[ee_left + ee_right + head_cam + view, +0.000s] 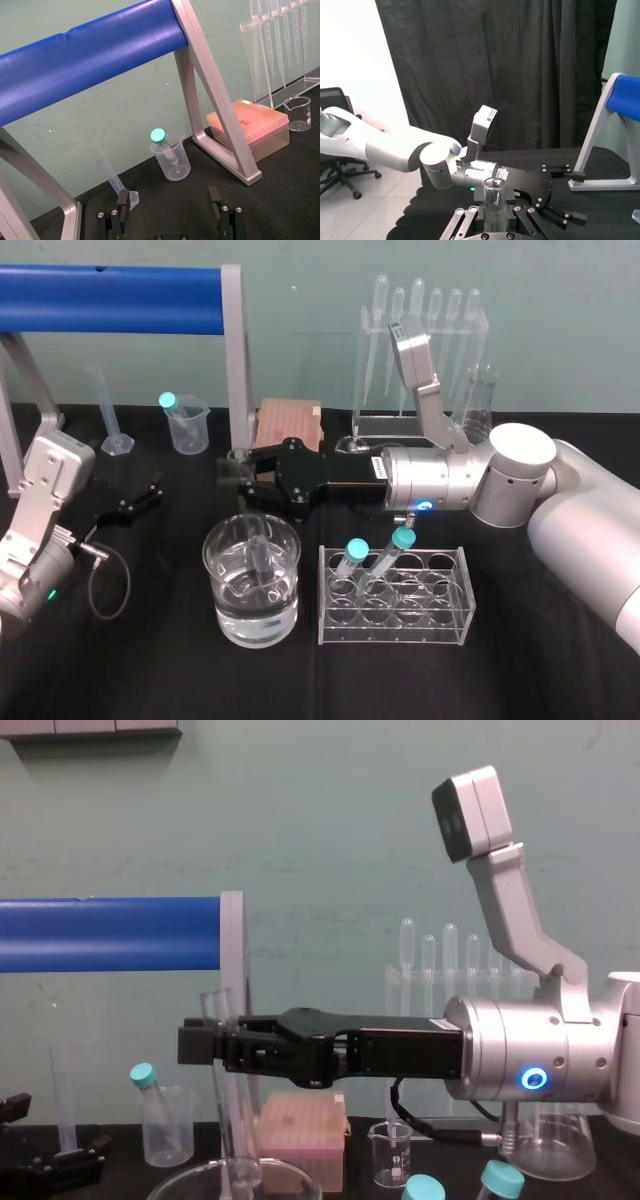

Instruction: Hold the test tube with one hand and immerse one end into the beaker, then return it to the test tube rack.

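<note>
Right pincer [236,476] is clamped on the test tube [231,1100], tip in the beaker [212,558]. Left pincer [152,492] sits at 9 o'clock, fingers apart.

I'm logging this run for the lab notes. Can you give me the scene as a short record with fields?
holding: right gripper shut on the test tube, tube upright
tube end: down inside the beaker, which holds clear liquid
idle arm: left gripper open, parked low at the left, holding nothing
rack: on the table right of the beaker, two teal-capped tubes in it
not yet done: test tube back in the rack
</note>
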Controlling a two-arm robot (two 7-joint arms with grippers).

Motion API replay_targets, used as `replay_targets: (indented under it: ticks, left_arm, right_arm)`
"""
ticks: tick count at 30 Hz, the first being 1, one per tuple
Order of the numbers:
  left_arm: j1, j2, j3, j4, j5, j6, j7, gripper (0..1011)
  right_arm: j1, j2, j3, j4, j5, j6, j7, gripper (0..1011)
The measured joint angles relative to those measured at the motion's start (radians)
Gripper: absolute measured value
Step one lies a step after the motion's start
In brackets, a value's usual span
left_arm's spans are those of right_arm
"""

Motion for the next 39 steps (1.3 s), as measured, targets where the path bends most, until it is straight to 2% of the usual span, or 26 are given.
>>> replay_targets:
  ticks: [39]
  left_arm:
    - [0.000, 0.000, 0.000, 0.000, 0.000, 0.000, 0.000, 1000]
  right_arm:
    - [-0.003, 0.001, 0.004, 0.004, -0.004, 0.002, 0.003, 242]
